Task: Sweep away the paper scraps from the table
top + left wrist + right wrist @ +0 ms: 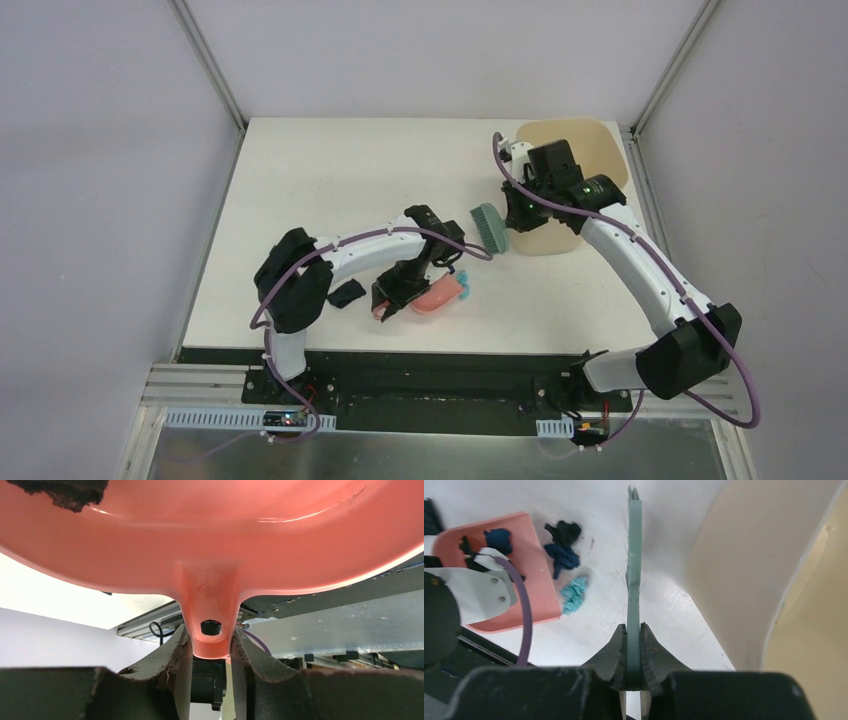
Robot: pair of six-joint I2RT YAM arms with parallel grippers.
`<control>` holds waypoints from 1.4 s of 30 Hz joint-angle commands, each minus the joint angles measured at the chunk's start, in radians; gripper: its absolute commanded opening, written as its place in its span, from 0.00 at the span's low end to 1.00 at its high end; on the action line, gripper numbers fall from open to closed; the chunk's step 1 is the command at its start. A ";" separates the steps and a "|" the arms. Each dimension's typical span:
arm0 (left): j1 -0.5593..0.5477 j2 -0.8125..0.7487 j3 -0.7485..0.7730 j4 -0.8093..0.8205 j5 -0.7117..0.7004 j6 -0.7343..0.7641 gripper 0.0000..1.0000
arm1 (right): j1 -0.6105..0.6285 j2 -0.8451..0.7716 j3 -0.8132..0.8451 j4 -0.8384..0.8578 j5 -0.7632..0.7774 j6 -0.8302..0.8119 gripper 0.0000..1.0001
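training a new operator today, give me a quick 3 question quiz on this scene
1. True or false: the left hand is shut on the dustpan handle.
2. What does the right hand hold? A brush, B sponge, C cup.
3. Fill in: the light teal scrap lies on the ___, outside the dustpan.
Key: 1 true; 2 A; 3 table.

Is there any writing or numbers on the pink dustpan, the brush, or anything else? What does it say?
No words or numbers can be read anywhere.
The pink dustpan: plain, only a faint round moulded mark, not readable.
The teal brush, beige bin, table: no writing.
The small circuit board by the left arm's base: too small to read.
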 commanded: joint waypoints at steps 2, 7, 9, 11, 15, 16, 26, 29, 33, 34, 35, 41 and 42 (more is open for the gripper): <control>-0.028 0.022 0.006 0.008 0.058 0.004 0.00 | -0.004 -0.041 -0.057 -0.004 0.145 0.001 0.00; -0.065 0.057 -0.004 -0.037 0.121 -0.036 0.00 | -0.003 -0.045 -0.098 -0.012 0.082 0.027 0.00; -0.088 0.073 0.006 -0.060 0.118 -0.049 0.00 | -0.003 -0.040 -0.101 -0.011 0.071 0.026 0.00; -0.096 0.084 0.007 -0.088 0.100 -0.065 0.00 | -0.004 -0.038 -0.099 -0.014 0.051 0.031 0.00; -0.099 0.084 -0.009 -0.114 0.104 -0.088 0.00 | -0.002 -0.037 -0.112 -0.005 -0.035 0.053 0.00; -0.099 0.086 -0.010 -0.109 0.115 -0.089 0.00 | 0.001 -0.033 -0.116 -0.005 -0.058 0.058 0.00; -0.098 0.204 0.061 -0.070 0.127 -0.067 0.00 | 0.046 -0.004 -0.164 -0.003 -0.294 0.072 0.00; -0.092 0.212 0.084 -0.052 0.103 -0.066 0.00 | 0.047 -0.041 -0.158 -0.030 -0.372 0.075 0.00; -0.062 0.196 0.083 -0.003 0.091 -0.075 0.00 | 0.035 -0.086 -0.142 -0.054 -0.423 0.087 0.00; -0.060 0.193 0.080 -0.003 0.089 -0.076 0.00 | 0.023 -0.094 -0.132 -0.055 -0.420 0.106 0.00; -0.059 0.192 0.074 -0.003 0.090 -0.075 0.00 | 0.013 -0.095 -0.118 -0.064 -0.415 0.111 0.00; -0.059 0.147 0.013 0.010 0.096 -0.097 0.00 | -0.028 -0.028 -0.007 -0.150 -0.450 0.097 0.00; -0.058 0.129 0.004 0.016 0.091 -0.107 0.00 | -0.029 -0.016 0.007 -0.162 -0.453 0.070 0.00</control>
